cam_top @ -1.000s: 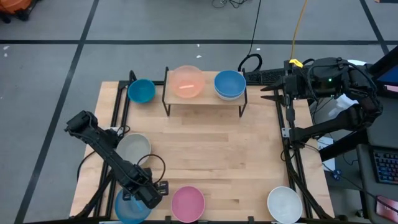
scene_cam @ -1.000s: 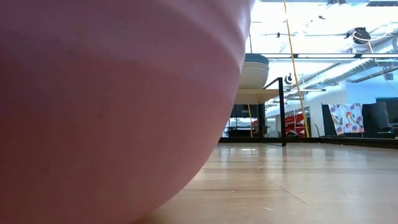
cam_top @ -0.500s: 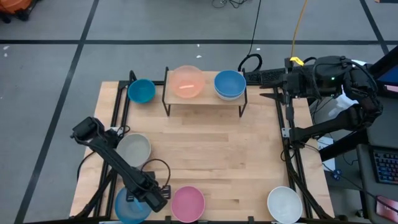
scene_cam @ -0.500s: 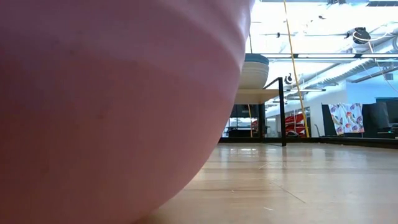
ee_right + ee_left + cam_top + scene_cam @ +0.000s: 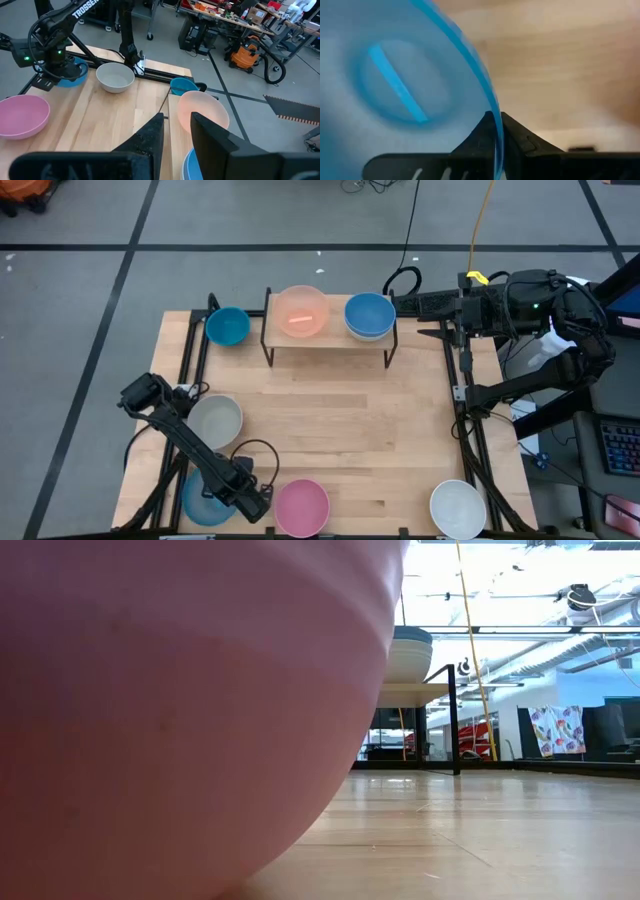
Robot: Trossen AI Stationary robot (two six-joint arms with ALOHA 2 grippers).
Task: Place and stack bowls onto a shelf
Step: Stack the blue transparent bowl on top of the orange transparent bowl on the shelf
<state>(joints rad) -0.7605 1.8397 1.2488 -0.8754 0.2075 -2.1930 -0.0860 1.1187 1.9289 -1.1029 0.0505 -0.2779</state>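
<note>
Left end effector (image 5: 250, 502) low at the near-left corner of the worktop (image 5: 350, 430), fingers (image 5: 480, 142) pinched shut on the rim of the light blue bowl (image 5: 205, 502): one finger inside the wall, one outside, thin edge between them in the left wrist view. Pink bowl (image 5: 302, 507) just beside this end effector on the worktop; grey-white bowl (image 5: 215, 420) near, farther along the arm's side. Shelf (image 5: 330, 340) well apart across the worktop, carrying the translucent orange-pink bowl (image 5: 301, 311) and, beside it, a blue bowl (image 5: 369, 314) nested on a paler one. Teal bowl (image 5: 227, 326) on the worktop just off the shelf's end; white bowl (image 5: 458, 507) at the near-right corner. Right end effector (image 5: 432, 328) waiting beyond the shelf's far end, fingers apart, empty. Judgement on handling: thin plastic, very light, wall probably flexing under a rim pinch; smooth surface, so likely to swing or slip if lifted fast. Rim hold looks right for a nesting drop; bite deep enough to resist tilt, lift slowly, keep bowl level.
</note>
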